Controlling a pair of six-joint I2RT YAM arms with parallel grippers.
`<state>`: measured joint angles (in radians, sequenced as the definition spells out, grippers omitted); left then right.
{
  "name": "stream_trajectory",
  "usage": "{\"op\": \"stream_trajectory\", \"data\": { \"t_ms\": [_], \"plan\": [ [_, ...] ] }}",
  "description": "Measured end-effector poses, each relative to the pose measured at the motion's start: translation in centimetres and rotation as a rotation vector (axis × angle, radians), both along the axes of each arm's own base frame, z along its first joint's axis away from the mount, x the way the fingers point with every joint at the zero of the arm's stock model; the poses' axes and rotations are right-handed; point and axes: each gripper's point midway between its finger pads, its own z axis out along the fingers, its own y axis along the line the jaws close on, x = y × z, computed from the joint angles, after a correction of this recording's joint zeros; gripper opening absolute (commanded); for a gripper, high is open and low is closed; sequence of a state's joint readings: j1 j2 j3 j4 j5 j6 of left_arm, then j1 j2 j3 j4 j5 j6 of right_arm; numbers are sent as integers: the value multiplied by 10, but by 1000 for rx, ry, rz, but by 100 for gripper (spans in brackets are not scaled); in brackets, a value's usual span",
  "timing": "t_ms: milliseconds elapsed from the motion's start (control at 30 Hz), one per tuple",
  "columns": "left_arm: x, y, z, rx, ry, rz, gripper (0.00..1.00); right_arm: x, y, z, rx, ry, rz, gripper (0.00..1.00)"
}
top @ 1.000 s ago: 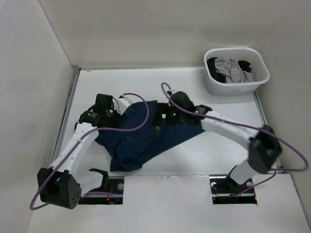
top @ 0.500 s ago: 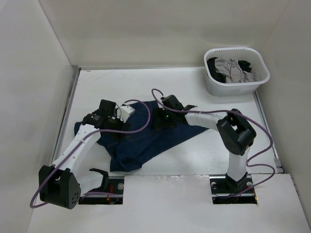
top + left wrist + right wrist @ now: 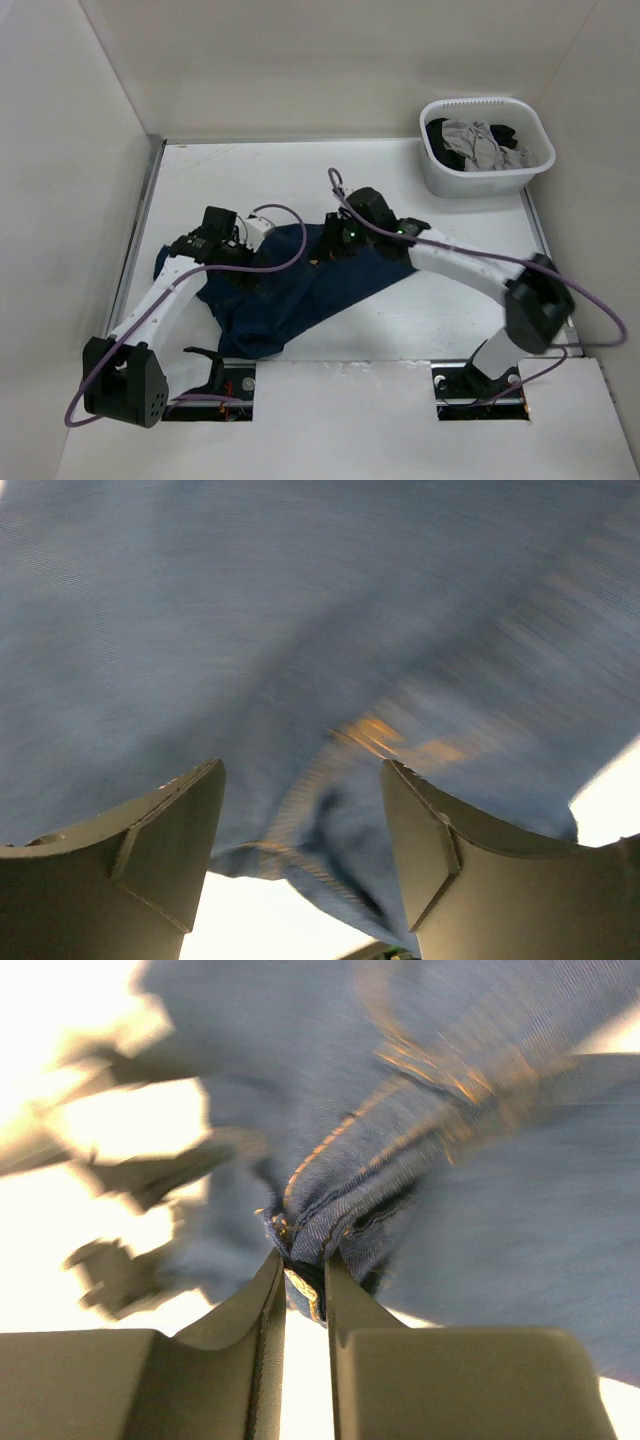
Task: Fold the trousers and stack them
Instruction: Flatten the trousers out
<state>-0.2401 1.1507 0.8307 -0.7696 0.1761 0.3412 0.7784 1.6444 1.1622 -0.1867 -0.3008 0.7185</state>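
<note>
The trousers (image 3: 290, 295) are dark navy denim, lying crumpled in the middle of the table between both arms. My right gripper (image 3: 335, 245) sits at their upper right edge. In the right wrist view it (image 3: 302, 1260) is shut on a bunched seam with orange stitching, and the trousers (image 3: 480, 1210) spread out beyond it. My left gripper (image 3: 266, 242) is at the upper left of the cloth. In the left wrist view it (image 3: 300, 770) stands open, its fingers wide apart, with a hanging edge of the trousers (image 3: 250, 630) between and beyond them and white table below.
A white basket (image 3: 487, 178) at the back right holds grey and black garments (image 3: 480, 142). Walls close in the table on the left, back and right. Purple cables loop over both arms above the cloth.
My right gripper has closed on the trousers' seam and its arm has swung its elbow out to the right. The cloth has bunched toward the middle. My left gripper stays open.
</note>
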Motion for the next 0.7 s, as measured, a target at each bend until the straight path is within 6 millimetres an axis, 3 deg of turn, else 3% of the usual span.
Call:
{"op": "stream_trajectory", "data": {
  "t_ms": [133, 200, 267, 333, 433, 533, 567, 600, 667, 700],
  "plan": [
    [11, 6, 3, 6, -37, 13, 63, -75, 2, 129, 187, -115, 110, 0],
    [20, 6, 6, 10, -53, 13, 63, -119, -4, 181, 262, -131, 170, 0],
    [34, 3, 8, 10, -69, 7, 63, -151, -15, 215, 314, -123, 206, 2],
    [52, -3, 9, 12, -86, -6, 63, -165, -23, 226, 330, -101, 208, 2],
    [77, -11, 4, 26, -102, -18, 63, -153, -22, 209, 287, -67, 172, 3],
    [90, -16, -5, 54, -107, -31, 63, -100, -20, 146, 158, -18, 76, 7],
    [93, -16, -8, 66, -108, -32, 63, -74, -24, 115, 94, 9, 23, 17],
    [96, -16, -11, 79, -111, -34, 63, -51, -31, 86, 33, 34, -29, 34],
    [101, -13, -13, 103, -123, -29, 63, -6, -55, 30, -86, 88, -151, 82],
    [104, -11, -14, 116, -130, -22, 63, 14, -69, 6, -139, 109, -203, 100]
  ]
}}
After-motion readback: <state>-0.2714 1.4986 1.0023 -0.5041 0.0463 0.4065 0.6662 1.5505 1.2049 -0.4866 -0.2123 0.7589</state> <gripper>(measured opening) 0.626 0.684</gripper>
